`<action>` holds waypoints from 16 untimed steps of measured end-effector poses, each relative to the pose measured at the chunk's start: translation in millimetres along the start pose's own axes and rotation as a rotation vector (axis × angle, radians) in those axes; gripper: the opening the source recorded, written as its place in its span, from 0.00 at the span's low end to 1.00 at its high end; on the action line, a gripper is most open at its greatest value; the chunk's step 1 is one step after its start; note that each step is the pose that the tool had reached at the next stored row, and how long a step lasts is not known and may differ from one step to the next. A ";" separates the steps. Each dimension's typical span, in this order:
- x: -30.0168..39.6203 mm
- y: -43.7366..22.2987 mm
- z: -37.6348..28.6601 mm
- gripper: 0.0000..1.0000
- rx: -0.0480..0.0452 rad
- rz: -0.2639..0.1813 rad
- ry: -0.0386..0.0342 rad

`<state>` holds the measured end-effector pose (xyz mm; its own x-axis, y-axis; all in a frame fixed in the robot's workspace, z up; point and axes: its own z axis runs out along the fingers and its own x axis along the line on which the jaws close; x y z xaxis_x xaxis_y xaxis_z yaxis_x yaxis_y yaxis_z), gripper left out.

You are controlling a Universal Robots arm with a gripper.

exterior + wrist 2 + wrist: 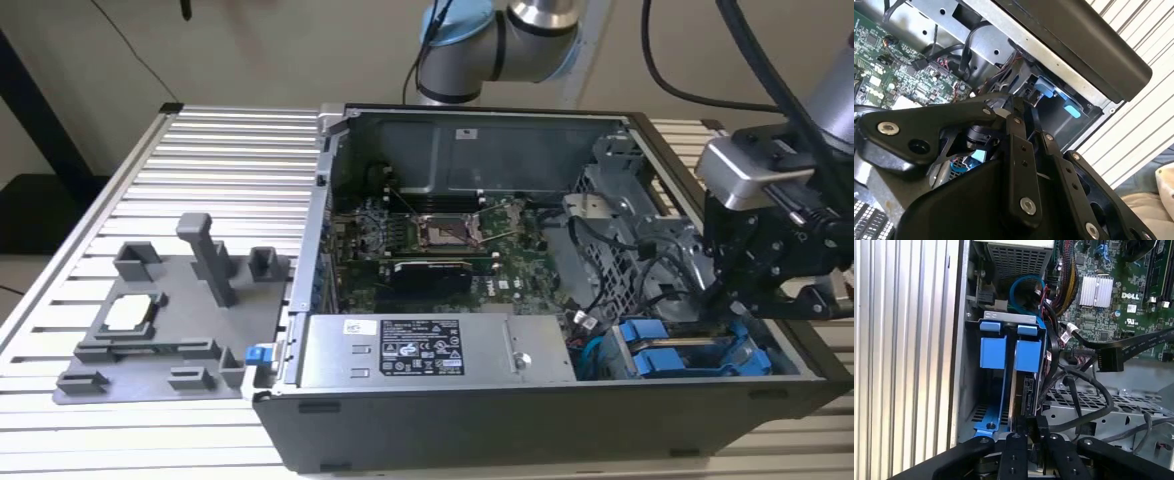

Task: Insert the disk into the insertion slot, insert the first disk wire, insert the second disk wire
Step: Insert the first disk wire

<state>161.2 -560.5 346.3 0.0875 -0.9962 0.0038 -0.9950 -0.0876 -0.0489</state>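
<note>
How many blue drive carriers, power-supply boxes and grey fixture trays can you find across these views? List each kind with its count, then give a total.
Blue drive carriers: 2
Power-supply box: 1
Grey fixture tray: 1
Total: 4

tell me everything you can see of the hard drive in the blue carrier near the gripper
The hard drive in a bright blue plastic carrier stands on edge inside the grey metal drive-cage bay, next to a second blue carrier that looks empty. The first wrist view shows its thin dark side, with a connector port partway along. Its label is hidden. Black cables run along its side. The black gripper hangs at its near end; contact cannot be told.
</note>
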 end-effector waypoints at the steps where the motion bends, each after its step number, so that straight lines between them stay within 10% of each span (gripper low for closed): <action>1: 0.0 0.1 1.5 0.19 0.0000 0.004 0.0002; 16: 0.1 -1.3 7.1 0.19 -0.0002 0.070 0.0016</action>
<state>162.8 -560.6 339.3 0.0181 -0.9998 0.0019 -0.9986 -0.0182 -0.0490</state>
